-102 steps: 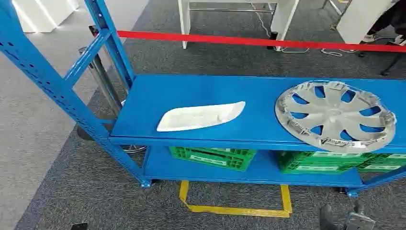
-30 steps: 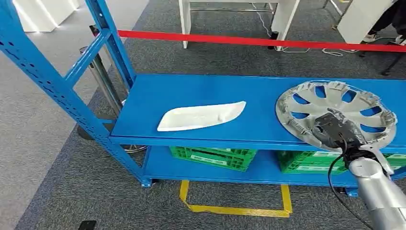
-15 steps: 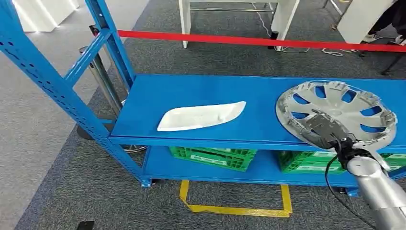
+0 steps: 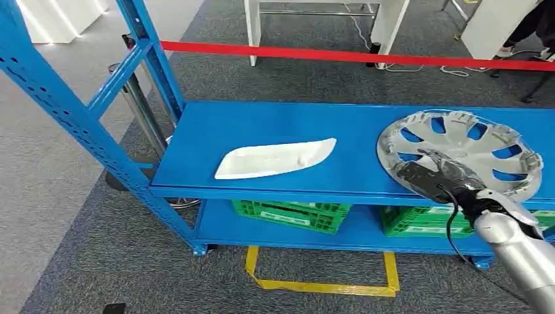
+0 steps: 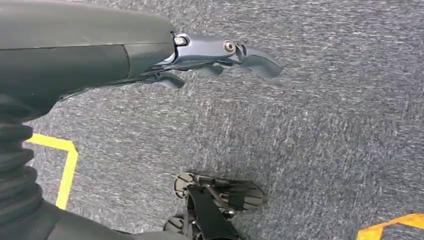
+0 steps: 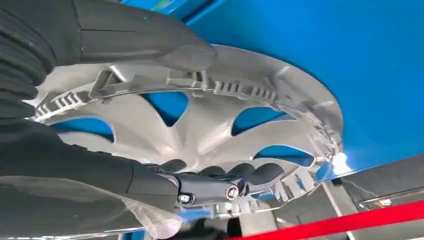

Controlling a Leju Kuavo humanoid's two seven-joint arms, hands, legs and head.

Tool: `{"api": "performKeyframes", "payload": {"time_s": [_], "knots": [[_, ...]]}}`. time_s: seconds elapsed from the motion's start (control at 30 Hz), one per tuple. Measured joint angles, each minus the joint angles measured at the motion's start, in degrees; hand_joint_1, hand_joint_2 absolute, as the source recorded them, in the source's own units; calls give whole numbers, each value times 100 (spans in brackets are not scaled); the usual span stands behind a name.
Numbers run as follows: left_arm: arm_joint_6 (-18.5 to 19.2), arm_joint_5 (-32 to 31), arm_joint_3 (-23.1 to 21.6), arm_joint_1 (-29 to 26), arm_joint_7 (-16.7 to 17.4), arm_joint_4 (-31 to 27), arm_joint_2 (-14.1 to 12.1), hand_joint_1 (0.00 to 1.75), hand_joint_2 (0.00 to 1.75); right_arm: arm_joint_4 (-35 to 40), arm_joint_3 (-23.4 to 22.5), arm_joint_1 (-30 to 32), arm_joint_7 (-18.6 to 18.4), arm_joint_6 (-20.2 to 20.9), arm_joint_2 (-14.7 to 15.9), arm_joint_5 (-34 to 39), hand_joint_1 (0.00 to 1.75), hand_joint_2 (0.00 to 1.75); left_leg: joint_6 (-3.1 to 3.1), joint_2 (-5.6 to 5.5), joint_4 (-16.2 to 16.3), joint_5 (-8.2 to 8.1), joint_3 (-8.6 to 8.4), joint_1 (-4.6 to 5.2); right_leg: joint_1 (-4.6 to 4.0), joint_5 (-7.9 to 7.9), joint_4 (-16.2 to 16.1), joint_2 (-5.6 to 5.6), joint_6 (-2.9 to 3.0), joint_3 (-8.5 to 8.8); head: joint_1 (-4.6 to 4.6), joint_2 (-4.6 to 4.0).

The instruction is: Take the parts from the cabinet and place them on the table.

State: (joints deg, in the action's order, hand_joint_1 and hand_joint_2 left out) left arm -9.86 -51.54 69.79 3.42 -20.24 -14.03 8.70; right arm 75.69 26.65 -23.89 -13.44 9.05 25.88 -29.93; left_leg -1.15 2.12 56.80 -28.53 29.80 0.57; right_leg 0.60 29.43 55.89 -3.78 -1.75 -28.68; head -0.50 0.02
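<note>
Two parts lay on the blue shelf [image 4: 275,127]: white trim piece [image 4: 275,159] at left, silver wheel cover [image 4: 458,157] at right. Left hand [image 5: 215,55] hung over carpet, fingers loose, holding nothing. Right hand [image 4: 435,176] hovered open over the wheel cover's near rim.

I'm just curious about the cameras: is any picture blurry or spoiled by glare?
Head view: sharp, evenly lit. Right wrist view: the right robot hand up close looks soft, with a bright glint on the silver plastic spoked wheel cover's rim. Left wrist view: grey carpet sharp, no glare.
</note>
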Motion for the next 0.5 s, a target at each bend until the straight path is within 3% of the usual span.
{"api": "performKeyframes", "payload": {"time_s": [0.2,0.5], "knots": [[-15,46,59,1,53,7,2,0,175,225,358,7,-194,74,114,-503,0,175,0,0,0,0,1,0,0,0,0,0,0,-2,0,0],[-17,48,92,1,66,7,4,0,175,376,651,23,-207,161,210,-651,0,175,0,0,0,0,1,0,0,0,0,0,0,-3,-2,0]]}}
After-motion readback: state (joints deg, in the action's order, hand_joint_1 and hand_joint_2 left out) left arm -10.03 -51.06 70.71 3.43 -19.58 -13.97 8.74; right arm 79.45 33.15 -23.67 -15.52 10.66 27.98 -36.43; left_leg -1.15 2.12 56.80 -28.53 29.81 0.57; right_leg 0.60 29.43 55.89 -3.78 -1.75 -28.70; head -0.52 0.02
